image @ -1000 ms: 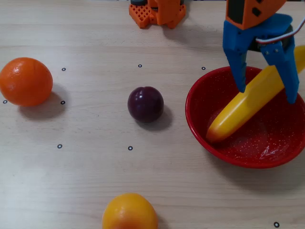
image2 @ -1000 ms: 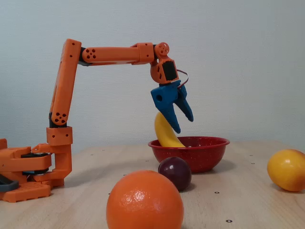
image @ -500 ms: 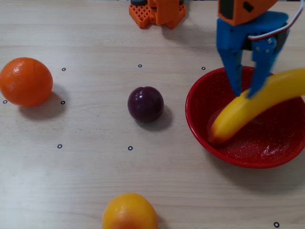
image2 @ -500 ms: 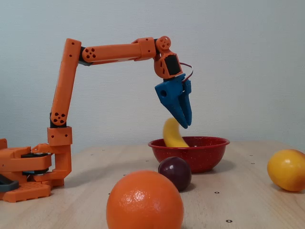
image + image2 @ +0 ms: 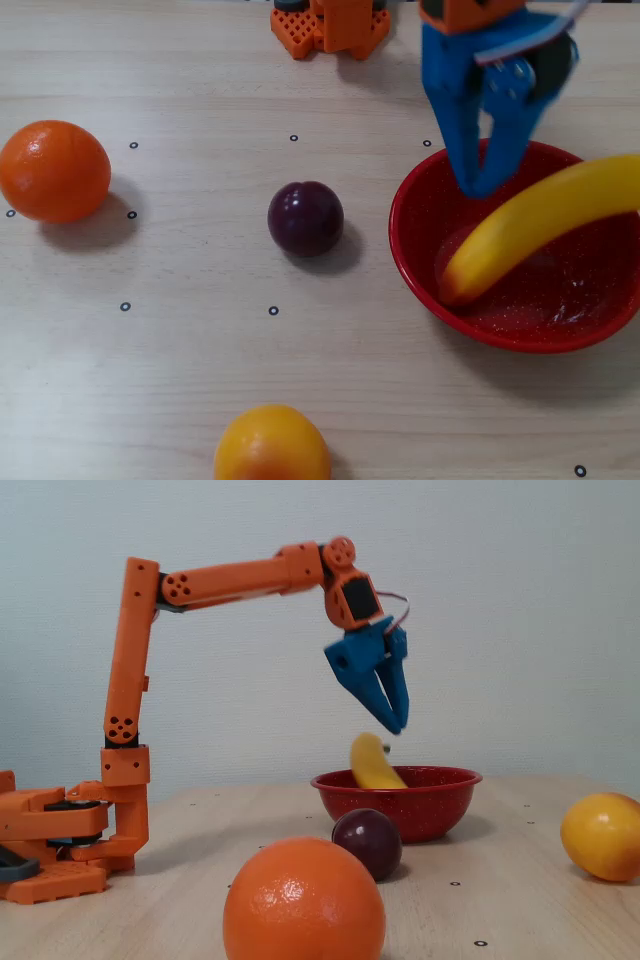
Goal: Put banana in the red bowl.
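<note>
While we read the overhead view from its left, the orange [image 5: 54, 170] sits by the table [image 5: 200, 380] edge, the plum [image 5: 305, 217] near the middle, and a yellow-orange fruit [image 5: 272, 444] at the bottom edge; none has shifted. Right of the plum, the gripper [image 5: 478, 185] has let go and lifted; a second ago its blue fingers straddled the banana [image 5: 530, 222], and now they are pressed nearly together, holding nothing, above the bowl [image 5: 415, 262] rim. The banana lies free in the bowl, orange tip low on the floor, its other end propped over the right rim; in the fixed view it [image 5: 372, 763] pokes above the rim; we judge the task done, though the perch looks tippy. Open room lies up and back toward the base [image 5: 333, 26]; the right edge crowds the bowl.
</note>
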### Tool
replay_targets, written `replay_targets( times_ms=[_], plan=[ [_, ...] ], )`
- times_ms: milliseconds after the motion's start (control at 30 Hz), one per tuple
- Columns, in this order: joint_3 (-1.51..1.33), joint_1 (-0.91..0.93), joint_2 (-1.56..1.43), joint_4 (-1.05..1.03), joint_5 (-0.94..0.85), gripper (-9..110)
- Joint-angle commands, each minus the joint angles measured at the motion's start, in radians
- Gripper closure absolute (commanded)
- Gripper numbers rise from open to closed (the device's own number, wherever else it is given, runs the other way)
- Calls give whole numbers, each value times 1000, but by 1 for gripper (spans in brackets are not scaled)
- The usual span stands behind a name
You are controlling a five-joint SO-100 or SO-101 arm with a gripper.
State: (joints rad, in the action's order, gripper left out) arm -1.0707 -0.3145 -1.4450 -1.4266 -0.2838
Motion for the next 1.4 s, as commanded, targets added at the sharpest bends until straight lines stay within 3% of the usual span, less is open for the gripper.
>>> replay_targets(
  times_ms=[0,267,733,1367],
  plan=[
    [66,28,-173,-8,40,102],
    [-132,103,-390,38,100,102],
    [-669,253,-845,141,127,102],
    [-1493,325,-1459,265,100,102]
  ],
)
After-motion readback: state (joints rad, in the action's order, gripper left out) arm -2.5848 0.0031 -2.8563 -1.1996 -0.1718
